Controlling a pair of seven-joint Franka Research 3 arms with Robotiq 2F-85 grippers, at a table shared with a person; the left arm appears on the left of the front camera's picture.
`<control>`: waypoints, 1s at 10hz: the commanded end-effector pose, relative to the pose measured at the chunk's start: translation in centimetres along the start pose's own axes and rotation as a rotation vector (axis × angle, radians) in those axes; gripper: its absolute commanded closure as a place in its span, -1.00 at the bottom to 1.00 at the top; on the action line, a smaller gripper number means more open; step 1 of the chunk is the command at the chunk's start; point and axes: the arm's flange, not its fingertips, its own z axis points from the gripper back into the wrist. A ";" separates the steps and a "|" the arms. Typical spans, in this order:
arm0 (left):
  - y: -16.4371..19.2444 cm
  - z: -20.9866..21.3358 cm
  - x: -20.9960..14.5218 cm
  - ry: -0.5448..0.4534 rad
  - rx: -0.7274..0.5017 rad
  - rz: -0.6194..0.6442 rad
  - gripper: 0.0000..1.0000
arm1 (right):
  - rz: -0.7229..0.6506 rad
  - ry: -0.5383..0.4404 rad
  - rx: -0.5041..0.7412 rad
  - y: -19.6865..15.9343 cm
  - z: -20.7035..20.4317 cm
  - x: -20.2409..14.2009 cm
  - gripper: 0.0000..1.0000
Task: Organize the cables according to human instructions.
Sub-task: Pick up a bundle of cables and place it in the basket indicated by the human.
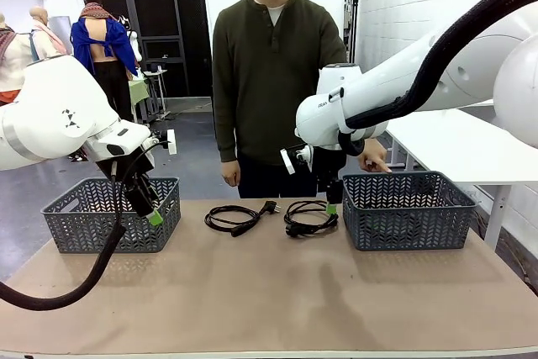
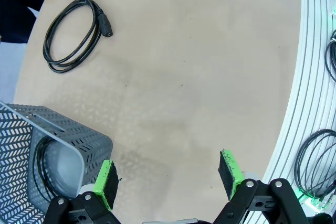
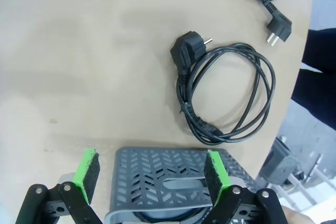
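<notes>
beige counter: your left fingers and right fingers sit spread, empty; arm lettering unreadable; one power cord half-hidden inside grey basket.

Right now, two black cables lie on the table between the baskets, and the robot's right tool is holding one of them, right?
No. The right tool is open and holds nothing, as the right wrist view shows. The left cable and the right cable do lie on the table between the left basket and the right basket.
</notes>
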 end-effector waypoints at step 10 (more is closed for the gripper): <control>0.0 0.1 0.0 0.001 0.003 0.002 -1.00 | 0.066 0.021 0.023 -3.9 -6.8 -0.4 -1.00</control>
